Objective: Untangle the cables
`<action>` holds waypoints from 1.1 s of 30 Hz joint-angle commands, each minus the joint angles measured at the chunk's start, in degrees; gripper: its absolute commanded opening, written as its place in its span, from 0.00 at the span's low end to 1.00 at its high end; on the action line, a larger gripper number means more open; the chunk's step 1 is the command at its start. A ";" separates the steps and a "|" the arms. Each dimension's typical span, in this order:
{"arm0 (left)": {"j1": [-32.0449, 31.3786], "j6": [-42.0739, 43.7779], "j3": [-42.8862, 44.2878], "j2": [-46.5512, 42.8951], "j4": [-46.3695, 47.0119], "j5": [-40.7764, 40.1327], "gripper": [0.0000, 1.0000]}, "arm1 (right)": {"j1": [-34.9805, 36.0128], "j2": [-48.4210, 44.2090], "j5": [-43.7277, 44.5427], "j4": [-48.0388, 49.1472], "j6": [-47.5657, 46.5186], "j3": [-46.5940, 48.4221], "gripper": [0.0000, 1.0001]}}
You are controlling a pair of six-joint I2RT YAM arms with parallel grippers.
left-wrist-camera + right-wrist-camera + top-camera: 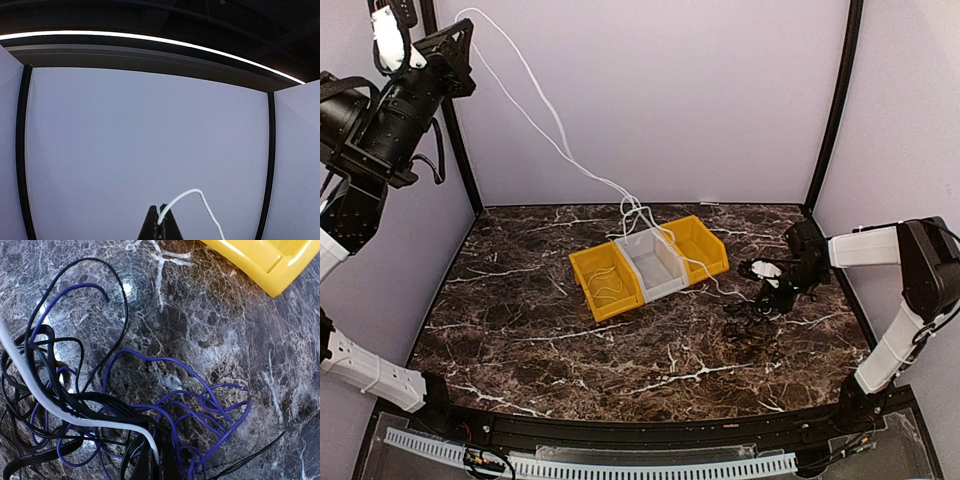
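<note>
- Near-left and near-centre of table [520, 340] — open marble, free to pass.
- Row of three bins [663, 291] blocks mid-table.
- white cable [550, 120] strung from high upper left down over bins — bars the air there.
- dark cable tangle [752, 312] clutters rt side, near bins.

The white cable [563, 140] runs from high at the left down over the bins [590, 290] to a tangle on the table [520, 330] at the right. There it crosses looped black cables [75, 399] and a thin purple cable [200, 402], all knotted together.
</note>
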 commanded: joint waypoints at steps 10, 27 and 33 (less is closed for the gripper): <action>0.28 -9.36 0.87 5.47 -11.62 5.27 0.00 | -1.79 -5.01 2.52 -2.67 -1.84 -1.94 0.00; 0.28 -27.87 -13.46 8.58 -6.58 11.85 0.00 | 16.51 -14.48 -6.73 -6.28 0.72 5.54 0.60; 0.28 -33.23 -19.99 6.36 -5.10 7.97 0.00 | 23.35 -4.83 -8.22 0.13 6.27 9.53 0.62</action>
